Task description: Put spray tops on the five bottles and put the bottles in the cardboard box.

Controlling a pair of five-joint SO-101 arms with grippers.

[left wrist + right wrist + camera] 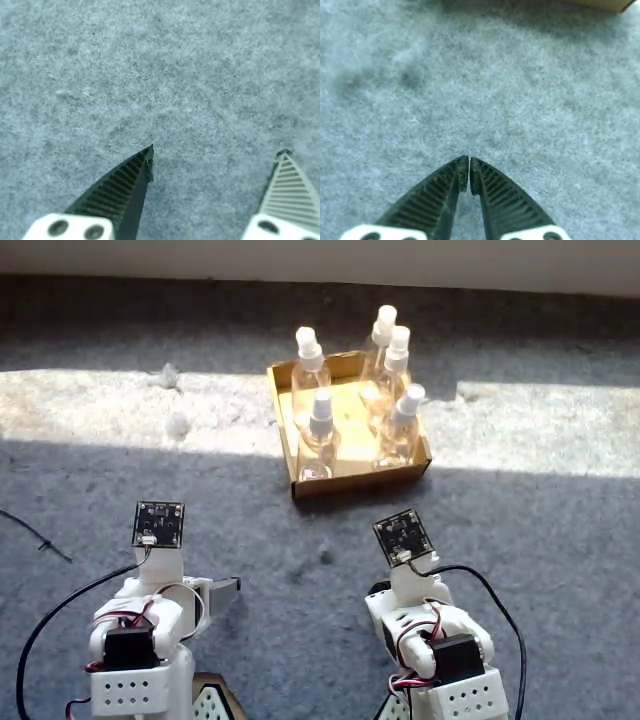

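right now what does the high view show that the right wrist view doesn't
High view, not the right wrist view: five bottles, each with a white spray top, standing in the cardboard box, and the two arms at the near edge.

Right wrist view, not the high view: a close look at the right gripper, shut and empty over the grey carpet.

Both: the grey carpet, and the cardboard box, of which the wrist view catches just a tan corner.

The left arm (135, 655) and right arm (445, 655) are white plastic with black motors (128, 648), red and black cables (125, 618) and square black boards (158, 524). The right hand (470, 161) has 2 black ribbed fingers (437, 197); the left hand (217, 151) has 1 black, 1 pale grey.
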